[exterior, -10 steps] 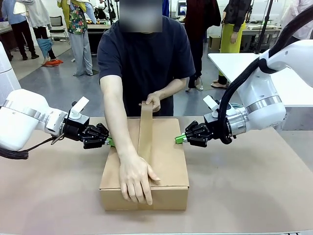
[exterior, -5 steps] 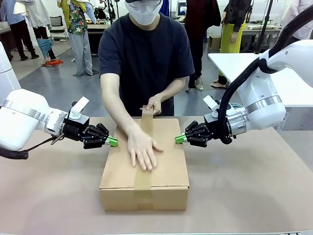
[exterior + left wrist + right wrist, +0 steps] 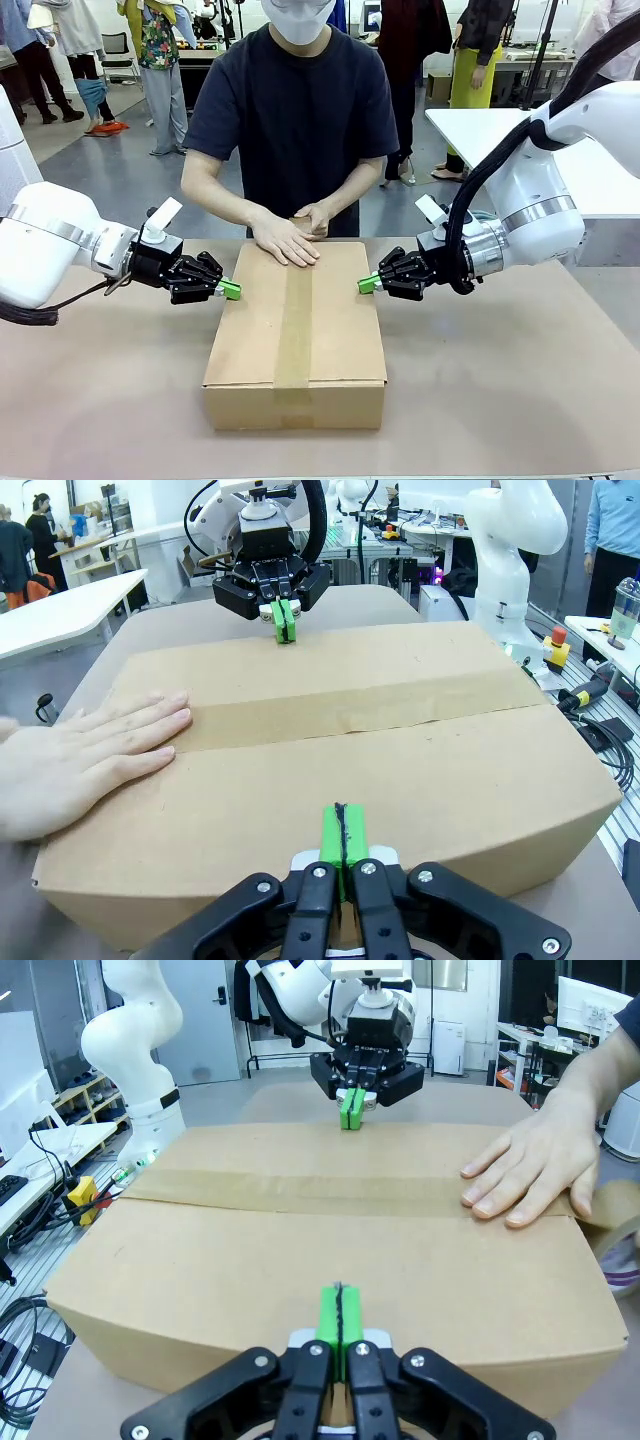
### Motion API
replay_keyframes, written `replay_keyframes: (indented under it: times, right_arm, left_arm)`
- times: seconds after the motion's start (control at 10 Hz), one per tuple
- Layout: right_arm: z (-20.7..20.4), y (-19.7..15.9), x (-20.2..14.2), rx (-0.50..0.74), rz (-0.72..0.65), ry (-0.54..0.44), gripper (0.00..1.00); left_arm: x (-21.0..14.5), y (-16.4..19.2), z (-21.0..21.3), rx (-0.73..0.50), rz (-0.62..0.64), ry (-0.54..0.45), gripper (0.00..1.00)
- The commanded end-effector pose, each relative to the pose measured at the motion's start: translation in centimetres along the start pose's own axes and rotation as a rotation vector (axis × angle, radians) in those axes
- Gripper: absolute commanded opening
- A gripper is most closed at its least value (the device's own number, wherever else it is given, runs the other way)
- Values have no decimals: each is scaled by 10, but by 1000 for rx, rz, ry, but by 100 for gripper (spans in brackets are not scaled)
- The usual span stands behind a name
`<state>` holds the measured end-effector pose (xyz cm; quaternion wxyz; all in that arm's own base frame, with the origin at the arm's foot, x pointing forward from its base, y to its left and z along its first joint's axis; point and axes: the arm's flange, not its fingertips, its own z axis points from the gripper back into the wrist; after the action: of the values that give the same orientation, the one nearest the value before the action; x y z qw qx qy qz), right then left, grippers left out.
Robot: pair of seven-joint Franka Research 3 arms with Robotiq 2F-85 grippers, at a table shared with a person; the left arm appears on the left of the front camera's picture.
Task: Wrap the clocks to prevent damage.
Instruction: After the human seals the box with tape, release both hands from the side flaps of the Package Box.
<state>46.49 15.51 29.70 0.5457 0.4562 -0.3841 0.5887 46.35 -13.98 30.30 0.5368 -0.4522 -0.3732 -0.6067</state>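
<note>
Table (image 3: 520, 380): hand (image 3: 285, 243) slid to taped carton's (image 3: 340, 330) far edge.

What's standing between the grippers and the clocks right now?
The closed cardboard carton, taped along its top seam. The left gripper and right gripper sit shut at its two sides, and the person's hand presses the far end. No clocks can be seen.

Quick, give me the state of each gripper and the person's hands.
Left gripper: shut, empty, beside the carton.
Right gripper: shut, empty.
One hand: flat on the tape strip.
Other hand: closed at the carton's far edge.
</note>
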Motion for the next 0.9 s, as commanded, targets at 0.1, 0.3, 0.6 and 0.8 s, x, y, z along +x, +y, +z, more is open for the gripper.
replay_keyframes:
  times: [0.1, 0.3, 0.6, 0.8]
  right_arm:
    - [-6, 3, -3, -22, -7, 2, 1]
    - [-6, 3, -3, -22, -7, 2, 1]
    - [-6, 3, -3, -22, -7, 2, 1]
    - [-6, 3, -3, -22, -7, 2, 1]
  left_arm:
    - [-2, 0, -2, 10, 4, 2, 0]
    - [-2, 0, -2, 10, 4, 2, 0]
    - [-2, 0, -2, 10, 4, 2, 0]
    - [-2, 0, -2, 10, 4, 2, 0]
